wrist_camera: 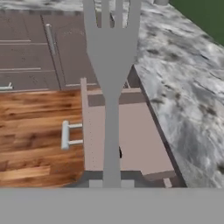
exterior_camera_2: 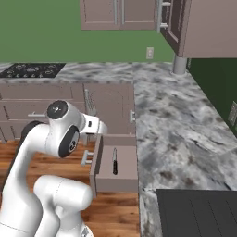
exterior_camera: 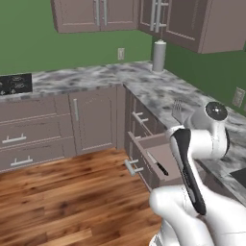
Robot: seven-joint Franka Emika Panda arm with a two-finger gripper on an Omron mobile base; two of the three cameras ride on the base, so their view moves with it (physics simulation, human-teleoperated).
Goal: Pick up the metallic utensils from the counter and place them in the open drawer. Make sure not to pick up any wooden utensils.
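The pincer [wrist_camera: 111, 186] was clamped tight on the fork [wrist_camera: 110, 65], tines pointing away from it. The arm's wrist hung bent over the open drawer [wrist_camera: 127, 135] directly below, knife [exterior_camera_2: 115, 162] already inside, tabletop [wrist_camera: 183, 87] just to one side.

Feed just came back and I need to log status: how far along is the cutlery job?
Well along. Done: the knife already lies inside the open drawer. In hand: the gripper is shut on the fork, tines up, held over the drawer. Left: lower the fork in and release it. No other cutlery shows on the counter from here.
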